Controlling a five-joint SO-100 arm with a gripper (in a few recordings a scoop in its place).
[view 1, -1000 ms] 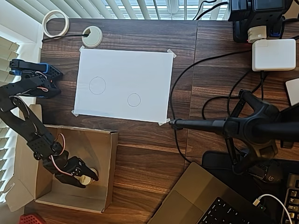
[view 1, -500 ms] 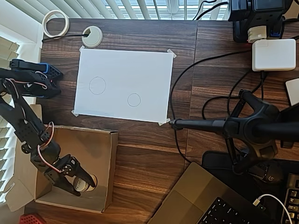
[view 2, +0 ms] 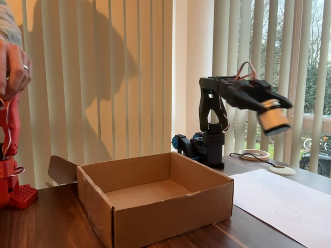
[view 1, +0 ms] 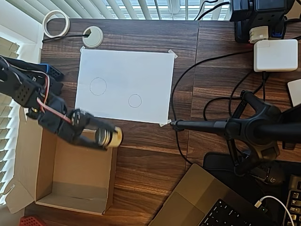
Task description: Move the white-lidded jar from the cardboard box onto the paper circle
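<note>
A second ago my jaws were down inside the cardboard box (view 1: 75, 181), closing around the white-lidded jar (view 1: 109, 137) on its floor; now I have it clamped and lifted clear. In the fixed view the gripper (view 2: 269, 111) sits high above the tabletop with the jar (view 2: 272, 119) hanging from it, tilted, well above the box's (view 2: 155, 199) rim and out past its right wall. In the overhead view the jar lies on its side between my jaws, over the box's upper right corner, with its lid end pointing left, back toward the gripper. The box floor is now bare, so the pick-up half of the job looks done and the carry has begun. What is left, as I judge it, is the swing over the sheet to the paper circle (view 1: 135, 100), the smaller of the two pencilled rings, which lies up and to the right of the jar in the overhead view and is not yet reached. The larger ring (view 1: 98, 86) lies further left on the sheet and I need to avoid setting down there. Because the jar is tipped in my grip, I expect to level my wrist before lowering, or it may land on its edge and roll off the mark.
</note>
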